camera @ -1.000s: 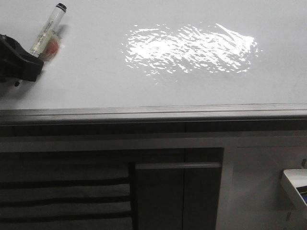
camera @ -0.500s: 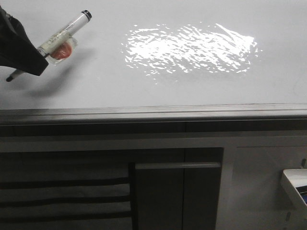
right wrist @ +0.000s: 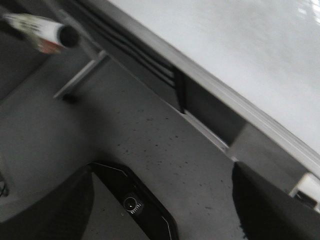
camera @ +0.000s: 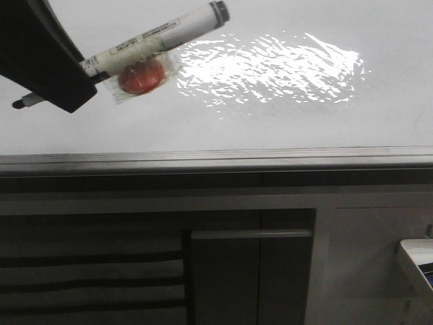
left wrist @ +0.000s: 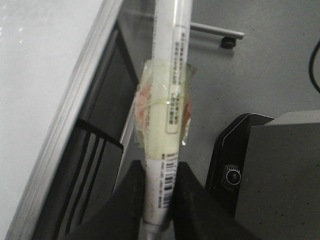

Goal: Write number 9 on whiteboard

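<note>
Compared with half a second ago, the long white cylindrical marker with a black cap (camera: pixel 154 38) is seen larger, higher and further right in the front view, its capped end now reaching the edge of the bright rippled glare patch (camera: pixel 270 68). The black left gripper (camera: pixel 57 71) has likewise moved in from the left edge and fills more of the upper left corner. The large glossy white whiteboard (camera: pixel 284 125) and its grey metal edge strip (camera: pixel 216 157) are unchanged, and no stroke of the number 9 can be made out on it.

The left arm is held above the board's left part, with the marker slanted up to the right. A red-orange lump under clear tape (camera: pixel 141 76) is bound to the marker's barrel. In the left wrist view the jaws are closed on the marker's lower barrel. The right gripper's jaws appear as dark blurred shapes wide apart in the right wrist view; they are open and empty.
</note>
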Robot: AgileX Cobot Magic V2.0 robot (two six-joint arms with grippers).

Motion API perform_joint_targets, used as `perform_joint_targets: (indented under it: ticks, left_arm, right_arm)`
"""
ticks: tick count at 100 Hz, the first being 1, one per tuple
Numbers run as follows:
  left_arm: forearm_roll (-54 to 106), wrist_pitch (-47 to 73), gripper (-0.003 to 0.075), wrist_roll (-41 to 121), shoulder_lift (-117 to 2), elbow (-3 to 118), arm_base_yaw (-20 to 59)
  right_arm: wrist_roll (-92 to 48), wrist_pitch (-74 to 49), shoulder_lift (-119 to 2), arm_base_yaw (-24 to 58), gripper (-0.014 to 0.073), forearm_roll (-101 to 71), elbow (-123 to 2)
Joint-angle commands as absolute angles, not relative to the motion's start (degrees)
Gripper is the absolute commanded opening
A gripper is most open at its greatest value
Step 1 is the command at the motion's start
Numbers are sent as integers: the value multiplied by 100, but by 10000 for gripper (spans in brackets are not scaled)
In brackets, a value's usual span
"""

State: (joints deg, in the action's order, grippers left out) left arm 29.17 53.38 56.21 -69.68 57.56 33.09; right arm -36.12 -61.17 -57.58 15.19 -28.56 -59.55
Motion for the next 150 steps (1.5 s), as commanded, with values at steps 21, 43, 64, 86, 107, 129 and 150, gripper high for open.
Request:
perform_joint_targets:
  ticks: [21, 43, 64, 86, 107, 129, 150]
  left_arm:
    - [3425, 5229, -20, 6283, -6821, 5963, 3625]
    - [3425, 5219, -20, 6335, -6821, 5963, 3737]
    - [3463, 5135, -20, 6405, -6821, 5963, 3737]
    - [3463, 5083, -20, 6410, -6821, 5963, 3737]
    - [3463, 5083, -20, 6410, -6821, 5963, 3737]
    - [3463, 5083, -20, 6410, -6821, 5963, 3737]
    - [3463, 5083, -20, 6410, -6821, 5963, 3737]
  right_arm:
    - [-5980, -5912, -6530, 2203, 498, -4415, -6402]
    - [-6466, -5786, -7205, 2769, 447, -4415, -6832]
    - [-6507, -5649, -7554, 2919, 362, -4448, -6956]
    - [-6507, -5728, -7612, 2939, 361, -4448, -6956]
    - [-6507, -5787, -7619, 2939, 259, -4411, -6956]
    - [-6507, -5895, -7619, 2939, 213, -4368, -6946]
    - [-6607, -5902, -7627, 2948, 199, -4358, -6946]
